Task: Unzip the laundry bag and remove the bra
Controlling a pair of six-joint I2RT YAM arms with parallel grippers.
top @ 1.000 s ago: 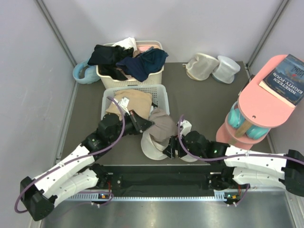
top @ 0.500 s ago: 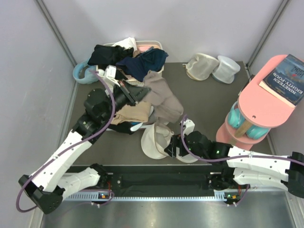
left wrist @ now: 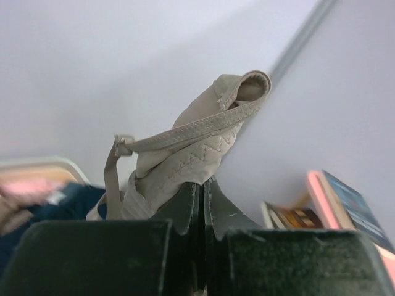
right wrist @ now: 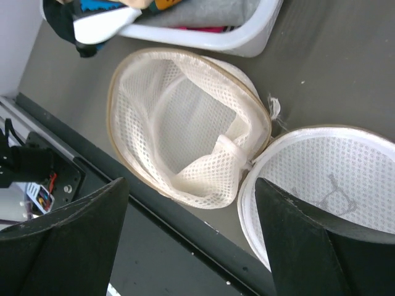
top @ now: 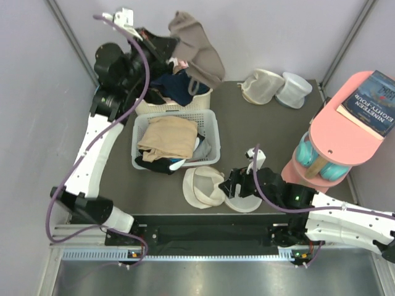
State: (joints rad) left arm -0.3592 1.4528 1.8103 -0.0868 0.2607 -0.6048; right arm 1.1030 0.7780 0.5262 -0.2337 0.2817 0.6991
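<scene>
The laundry bag [right wrist: 185, 132] is coarse mesh cloth, the bra [left wrist: 185, 154] matt stitched fabric, the basket [top: 212, 132] perforated plastic

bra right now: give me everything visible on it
The bra is soft taupe fabric with zigzag-stitched edging and a thin strap carrying a small slider. It hangs bunched and folded in the air over the far basket, near the back wall. Only the left gripper touches it, jaws shut on a fold. It is fully out of the open laundry bag.

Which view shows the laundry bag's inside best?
Right wrist: it looks straight into the open laundry bag, mesh walls and inner flap close up. Top external shows it small, both halves spread open. Left wrist doesn't show it.
</scene>
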